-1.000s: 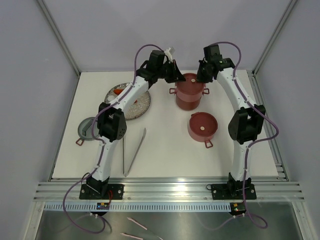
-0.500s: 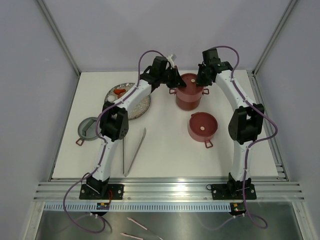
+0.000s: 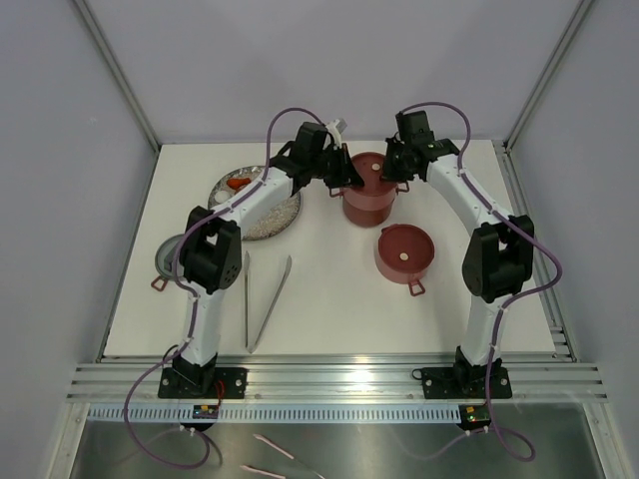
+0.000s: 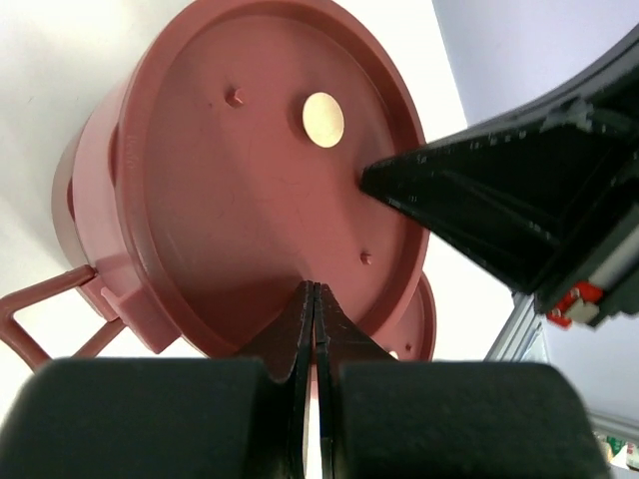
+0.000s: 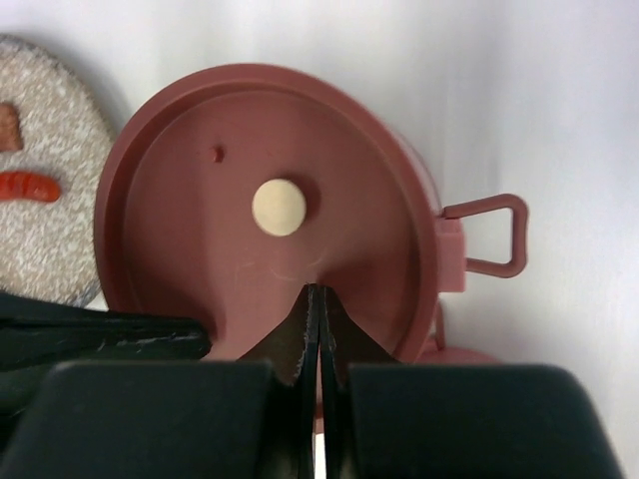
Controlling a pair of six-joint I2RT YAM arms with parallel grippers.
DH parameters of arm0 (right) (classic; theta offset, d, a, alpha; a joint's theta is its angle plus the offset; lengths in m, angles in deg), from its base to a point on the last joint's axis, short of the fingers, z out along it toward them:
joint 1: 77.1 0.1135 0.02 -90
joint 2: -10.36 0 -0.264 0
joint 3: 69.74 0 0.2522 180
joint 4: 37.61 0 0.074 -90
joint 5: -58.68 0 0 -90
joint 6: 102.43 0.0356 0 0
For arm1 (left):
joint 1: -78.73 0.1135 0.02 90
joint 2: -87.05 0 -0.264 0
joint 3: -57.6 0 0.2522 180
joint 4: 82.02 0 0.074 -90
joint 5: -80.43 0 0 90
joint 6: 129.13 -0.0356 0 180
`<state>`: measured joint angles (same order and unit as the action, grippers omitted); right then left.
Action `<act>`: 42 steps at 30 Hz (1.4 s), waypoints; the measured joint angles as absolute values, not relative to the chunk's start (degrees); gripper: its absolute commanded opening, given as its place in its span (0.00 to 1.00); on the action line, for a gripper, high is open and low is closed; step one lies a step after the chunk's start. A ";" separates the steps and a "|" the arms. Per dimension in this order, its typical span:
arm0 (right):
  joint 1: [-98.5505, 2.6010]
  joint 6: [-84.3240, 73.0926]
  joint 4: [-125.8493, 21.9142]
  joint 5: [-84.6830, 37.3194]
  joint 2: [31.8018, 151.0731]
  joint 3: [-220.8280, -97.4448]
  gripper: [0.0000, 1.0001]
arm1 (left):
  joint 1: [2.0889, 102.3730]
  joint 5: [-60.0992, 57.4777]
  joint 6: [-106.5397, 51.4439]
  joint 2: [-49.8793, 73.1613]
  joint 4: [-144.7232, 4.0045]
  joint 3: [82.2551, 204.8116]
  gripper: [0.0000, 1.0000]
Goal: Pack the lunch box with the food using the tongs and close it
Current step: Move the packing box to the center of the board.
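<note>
On your white bench you have two arms, left and right, both reaching to the far edge.

You can count three parts of the dark-red lunch box. A tall lidded stack stands near the far edge, about midway across. One lidded tier sits nearer you, right of the middle. One open tier is at the left edge, half hidden behind the left arm.

One grey speckled plate lies toward the far left corner. One pair of tongs lies flat left of the middle, towards the near edge and apart from both arms.

Your right wrist view shows two pieces of food on the plate.

The left pincer has its jaws pressed together on nothing, tips at the stack's left rim. The right pincer is likewise closed and empty, tips over the lid from the right. You cannot tell whether either touches it.
</note>
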<state>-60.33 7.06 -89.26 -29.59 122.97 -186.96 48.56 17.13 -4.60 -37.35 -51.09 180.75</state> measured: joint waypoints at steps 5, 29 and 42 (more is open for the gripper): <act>-58.45 7.08 -88.89 -27.90 121.38 -184.80 0.00 | 48.56 16.34 -5.78 -35.34 -49.40 178.89 0.00; -54.62 8.17 -102.59 -30.28 128.15 -204.43 0.00 | 49.30 14.11 -11.95 -27.17 -35.66 181.73 0.00; -62.03 10.99 -106.42 -32.71 142.54 -222.65 0.11 | 52.58 12.93 -10.59 -19.82 -36.03 176.38 0.00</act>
